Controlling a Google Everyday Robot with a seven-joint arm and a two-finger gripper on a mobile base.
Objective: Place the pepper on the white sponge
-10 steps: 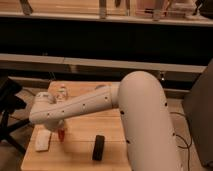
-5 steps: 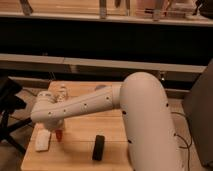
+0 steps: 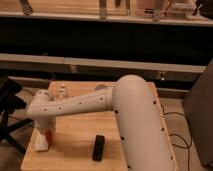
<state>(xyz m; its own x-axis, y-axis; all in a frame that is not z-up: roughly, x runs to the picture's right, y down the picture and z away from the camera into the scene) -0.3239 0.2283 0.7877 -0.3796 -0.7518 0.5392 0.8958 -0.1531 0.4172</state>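
The pepper, small and red-orange, hangs at the tip of my gripper at the left of the wooden table. The gripper is shut on the pepper, and my white arm hides most of the gripper. The white sponge lies on the table directly below and slightly left of the pepper, near the table's left front corner. The pepper is at the sponge's upper right edge; I cannot tell whether they touch.
A flat black rectangular object lies on the table near the front middle. Small white objects stand at the table's back left. A dark stand is beside the table's left edge. Shelving runs along the back.
My gripper has moved left with the pepper, from a spot right of the sponge to just over the sponge's edge. The sponge and the black object have not moved.
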